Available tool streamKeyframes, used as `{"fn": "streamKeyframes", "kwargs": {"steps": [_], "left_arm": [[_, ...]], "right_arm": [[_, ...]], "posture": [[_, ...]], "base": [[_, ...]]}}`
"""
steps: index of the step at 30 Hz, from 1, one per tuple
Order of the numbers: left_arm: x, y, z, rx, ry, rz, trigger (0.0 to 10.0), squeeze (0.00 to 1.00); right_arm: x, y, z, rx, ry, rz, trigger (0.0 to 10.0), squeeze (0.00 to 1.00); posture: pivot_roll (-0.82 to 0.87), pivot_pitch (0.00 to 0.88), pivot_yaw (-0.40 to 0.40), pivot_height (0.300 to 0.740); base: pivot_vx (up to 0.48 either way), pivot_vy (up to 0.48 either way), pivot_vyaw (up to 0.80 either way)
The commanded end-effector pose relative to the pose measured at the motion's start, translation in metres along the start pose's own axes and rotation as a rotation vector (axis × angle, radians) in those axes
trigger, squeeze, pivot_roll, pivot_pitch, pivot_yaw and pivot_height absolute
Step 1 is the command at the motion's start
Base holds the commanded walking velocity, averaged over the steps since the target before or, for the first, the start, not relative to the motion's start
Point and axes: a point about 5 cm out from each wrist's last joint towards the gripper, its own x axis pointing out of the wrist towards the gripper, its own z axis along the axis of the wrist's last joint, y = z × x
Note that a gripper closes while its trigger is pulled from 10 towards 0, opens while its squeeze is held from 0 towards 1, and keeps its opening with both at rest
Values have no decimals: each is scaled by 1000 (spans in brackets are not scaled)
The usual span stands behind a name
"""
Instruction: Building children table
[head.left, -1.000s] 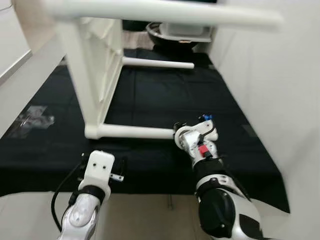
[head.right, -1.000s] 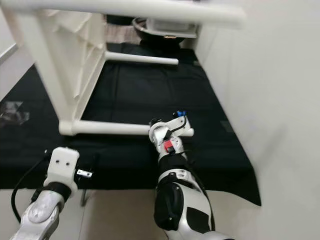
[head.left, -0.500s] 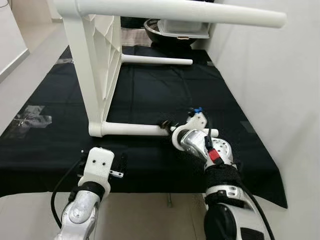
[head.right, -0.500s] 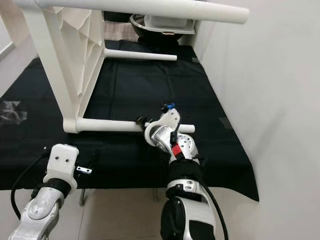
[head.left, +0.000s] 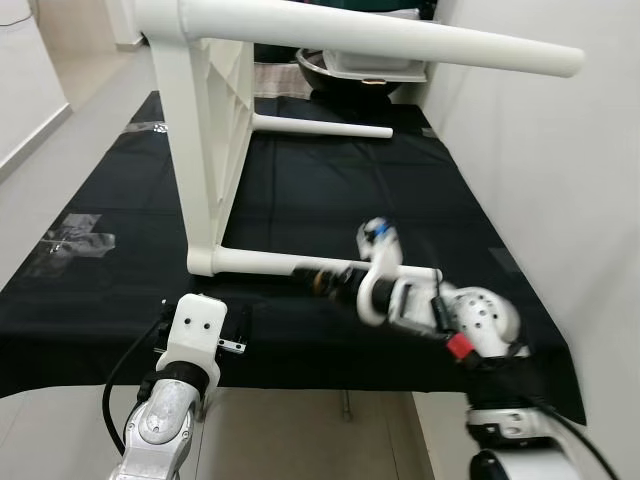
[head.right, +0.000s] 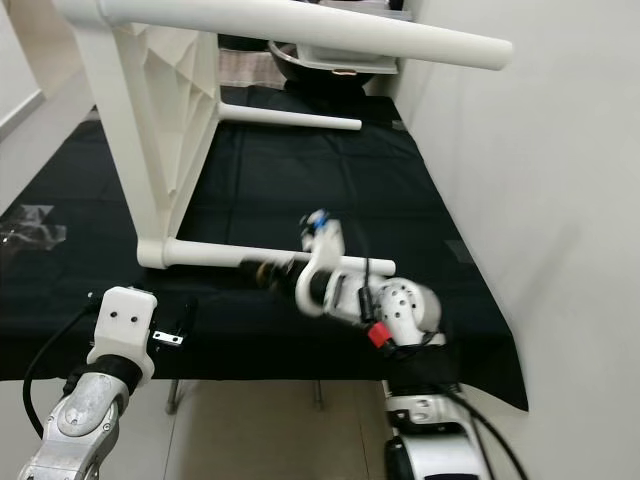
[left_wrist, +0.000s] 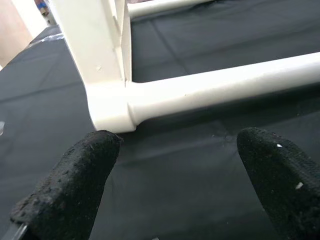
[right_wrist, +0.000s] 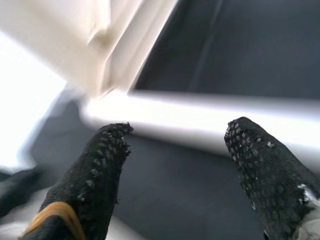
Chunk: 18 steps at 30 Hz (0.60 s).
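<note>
Plainly, the white children's table (head.left: 215, 150) lies on its side on the black cloth (head.left: 330, 190), its top standing upright at about 10 o'clock and its legs running out toward 3 o'clock. The right gripper (head.left: 318, 279) reaches in from 4 o'clock along the lower near leg (head.left: 255, 262), fingers (right_wrist: 102, 165) spread wide with the leg just beyond them (the head views are blurred, so contact cannot be told). The left gripper (left_wrist: 180, 185) sits low at 7 o'clock, also open, its fingertips (left_wrist: 85, 167) aimed at the joint where that leg meets the top.

To do this step well, I would centre the leg between the right fingers before closing, grip near the joint rather than the free end, and keep the wrist square so the leg does not roll.

At 12 o'clock a dark bowl (head.left: 335, 80) holds a pale rectangular tray (head.left: 375, 62); what the tray contains cannot be made out.
</note>
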Motion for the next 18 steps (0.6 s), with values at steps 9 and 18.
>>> {"fn": "streamKeyframes", "kwargs": {"steps": [9, 18], "left_arm": [[14, -9, 9, -5, -61, -233, 10000, 0], [52, -3, 28, -42, -147, -314, 10000, 0]], "right_arm": [[-23, -5, 50, -622, -401, -416, 10000, 0], [-59, -3, 37, -1180, -676, -897, 10000, 0]], "posture": [[94, 40, -90, 740], [81, 27, -85, 740]], "base": [[0, 0, 0], [0, 0, 0]]}}
